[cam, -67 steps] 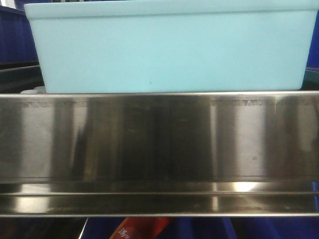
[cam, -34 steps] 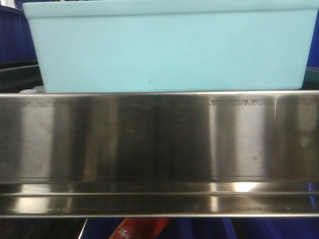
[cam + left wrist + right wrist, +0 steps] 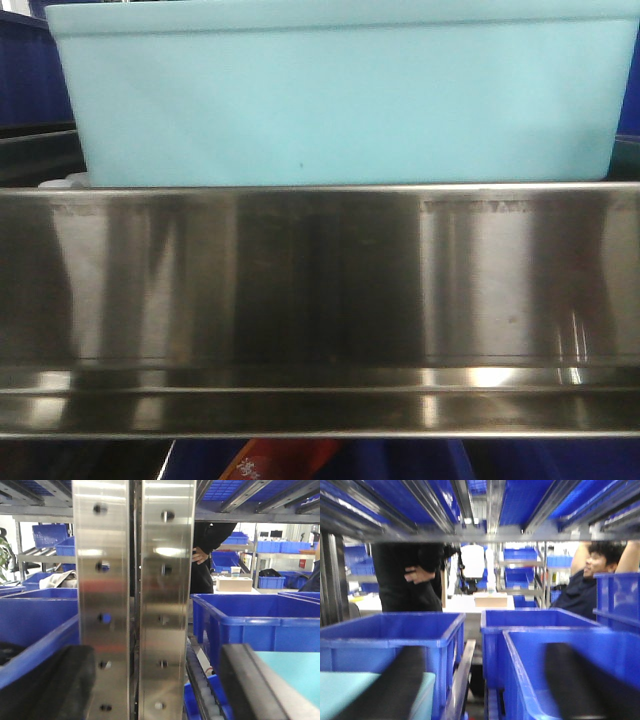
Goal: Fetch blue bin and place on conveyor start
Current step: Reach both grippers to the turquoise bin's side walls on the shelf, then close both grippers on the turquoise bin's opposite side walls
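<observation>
The blue bin (image 3: 340, 100) is a pale turquoise tub filling the top of the front view, behind a shiny steel rail (image 3: 320, 280). Its corner shows at the lower right of the left wrist view (image 3: 295, 680) and at the lower left of the right wrist view (image 3: 340, 690). My left gripper (image 3: 150, 692) is open, with its right finger (image 3: 250, 685) by the bin's edge. My right gripper (image 3: 480, 692) is open, with its left finger (image 3: 390, 690) over the bin's edge. Both hold nothing. The conveyor start is out of view.
Two steel uprights (image 3: 135, 600) stand close ahead of the left gripper. Dark blue crates (image 3: 250, 625) sit beside the bin, and more (image 3: 395, 635) ahead of the right gripper. Shelf rails run overhead. People stand beyond the rack (image 3: 405, 580).
The blue bin has not moved. Dark reflections on the steel rail have shifted a little at its left and right ends.
</observation>
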Robot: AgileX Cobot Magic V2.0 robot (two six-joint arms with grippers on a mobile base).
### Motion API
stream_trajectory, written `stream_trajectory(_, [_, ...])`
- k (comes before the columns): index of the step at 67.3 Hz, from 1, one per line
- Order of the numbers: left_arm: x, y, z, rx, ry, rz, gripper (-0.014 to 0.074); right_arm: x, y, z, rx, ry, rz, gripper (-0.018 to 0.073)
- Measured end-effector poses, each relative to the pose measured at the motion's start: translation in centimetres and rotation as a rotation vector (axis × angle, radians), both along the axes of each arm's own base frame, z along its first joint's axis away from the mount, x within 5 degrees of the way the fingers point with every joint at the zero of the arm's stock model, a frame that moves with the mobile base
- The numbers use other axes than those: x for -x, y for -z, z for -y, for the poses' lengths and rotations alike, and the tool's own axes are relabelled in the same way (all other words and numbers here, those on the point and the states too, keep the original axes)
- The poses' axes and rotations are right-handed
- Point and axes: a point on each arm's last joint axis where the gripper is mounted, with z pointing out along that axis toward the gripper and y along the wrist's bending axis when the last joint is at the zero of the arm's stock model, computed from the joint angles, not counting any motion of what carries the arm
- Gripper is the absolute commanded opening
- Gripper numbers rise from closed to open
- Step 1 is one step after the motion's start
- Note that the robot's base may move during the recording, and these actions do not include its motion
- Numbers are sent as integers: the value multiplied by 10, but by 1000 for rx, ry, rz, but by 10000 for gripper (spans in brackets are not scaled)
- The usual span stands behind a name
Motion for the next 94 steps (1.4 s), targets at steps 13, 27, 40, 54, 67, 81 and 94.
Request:
stream_trajectory(13, [-13, -24, 6, -35, 113, -125, 457, -23, -2, 2, 1, 1, -78, 559])
stream_trajectory(27, [-37, -39, 28, -131, 394, -289, 457, -40, -17, -2, 20, -69, -152, 559])
stream_trajectory(40, [-79, -44, 66, -195, 591, -430, 457, -71, -26, -18, 34, -231, -259, 559])
stream_trajectory(54, [-129, -52, 126, -258, 738, -530, 598, -115, -36, -41, 66, -342, -435, 559])
stream_trajectory(67, [-183, -57, 166, -209, 711, -623, 601, -163, -49, -54, 72, -347, -615, 559])
stream_trajectory(81, [-236, -58, 161, -122, 462, -806, 601, -208, -52, -59, 53, -258, -827, 559])
stream_trajectory(94, [-270, -38, 144, -94, 296, -967, 601, -240, -31, -64, 32, -206, -961, 559])
